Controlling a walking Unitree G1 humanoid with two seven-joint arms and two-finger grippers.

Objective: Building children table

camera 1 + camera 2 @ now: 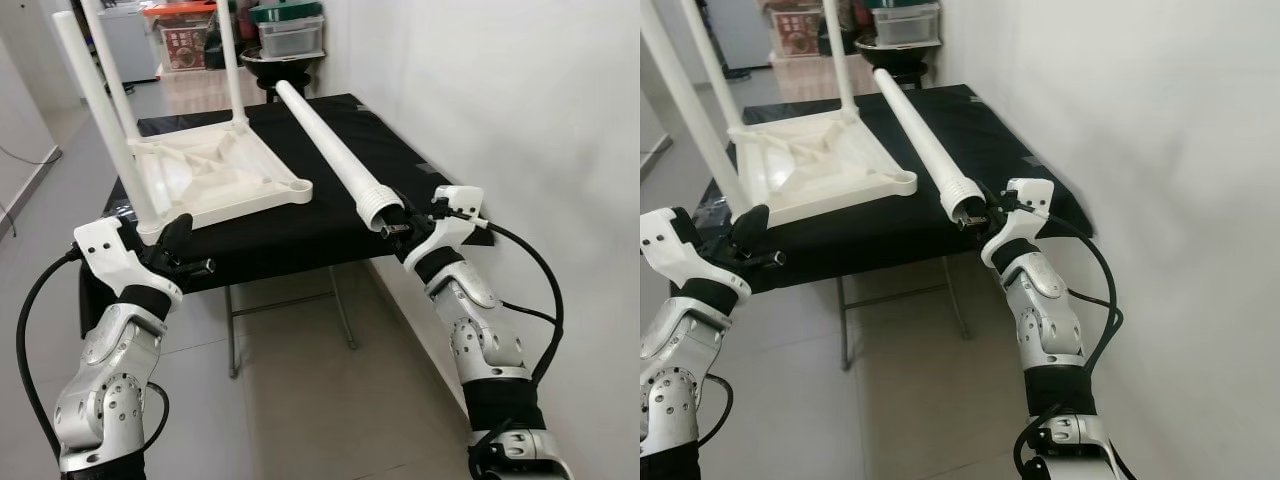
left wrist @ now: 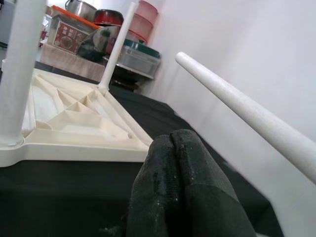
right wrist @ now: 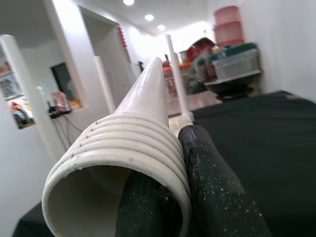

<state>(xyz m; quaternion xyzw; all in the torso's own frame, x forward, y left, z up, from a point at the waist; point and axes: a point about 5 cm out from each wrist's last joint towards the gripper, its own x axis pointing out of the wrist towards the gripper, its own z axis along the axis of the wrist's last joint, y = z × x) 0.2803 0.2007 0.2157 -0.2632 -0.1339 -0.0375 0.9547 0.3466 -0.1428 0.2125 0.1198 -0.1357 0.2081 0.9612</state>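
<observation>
A white children's table top [image 1: 215,175] lies upside down on a black-covered table [image 1: 330,235]. Three white legs stand up from its corners. The near right corner socket [image 1: 300,186] holds no leg. My right gripper [image 1: 400,222] is shut on the ribbed, hollow end of a fourth white leg [image 1: 325,140], which slants up over the black cloth, right of the top. In the right wrist view that ribbed end [image 3: 123,163] rests against my fingers [image 3: 217,192]. My left gripper [image 1: 178,238] is shut and holds nothing, just in front of the near left leg's base.
A white wall runs close along the right side. Stacked storage boxes and pots [image 1: 285,30] stand beyond the table's far end. Folding metal legs [image 1: 235,330] show under the black table, over a tiled floor.
</observation>
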